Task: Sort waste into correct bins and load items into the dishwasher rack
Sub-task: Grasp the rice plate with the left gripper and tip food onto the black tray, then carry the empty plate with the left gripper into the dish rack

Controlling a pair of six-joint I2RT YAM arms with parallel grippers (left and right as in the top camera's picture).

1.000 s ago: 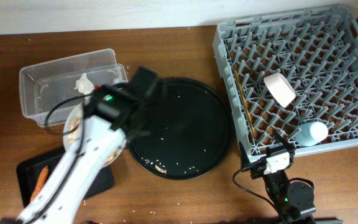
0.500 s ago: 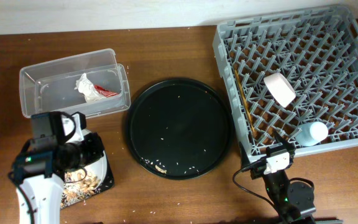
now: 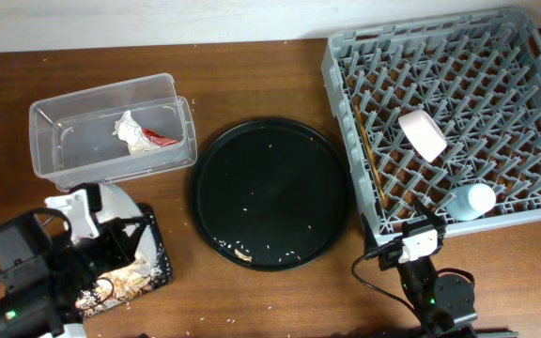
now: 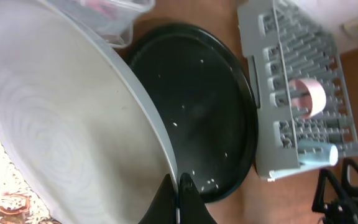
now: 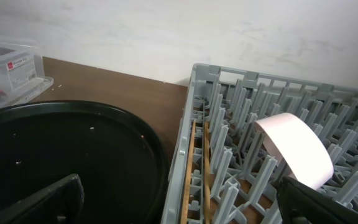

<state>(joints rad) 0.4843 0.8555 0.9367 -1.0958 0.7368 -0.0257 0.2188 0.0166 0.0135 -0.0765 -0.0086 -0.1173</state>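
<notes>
My left gripper [image 4: 178,200] is shut on the rim of the pale grey-green plate [image 4: 61,124], held tilted over the small black tray [image 3: 161,258] at the front left, where beige food scraps [image 3: 120,282] lie. The carrot is hidden. The clear tub [image 3: 64,150] holds the white napkin [image 3: 130,131] and red wrapper [image 3: 163,139]. The grey rack [image 3: 496,84] holds the white bowl [image 3: 423,134], blue cup [image 3: 468,200] and chopsticks [image 3: 369,155]. My right gripper [image 5: 185,208] is open and empty at the rack's front left corner [image 5: 194,81].
The large round black tray [image 3: 270,192] with scattered rice grains sits between the tub and the rack. It also shows in the left wrist view [image 4: 197,106] and the right wrist view [image 5: 61,155]. The left arm [image 3: 26,282] covers the table's front left corner.
My left arm has swung from beside the round tray to the front left with the plate. Food scraps now lie on the small black tray. The right arm has not moved.
</notes>
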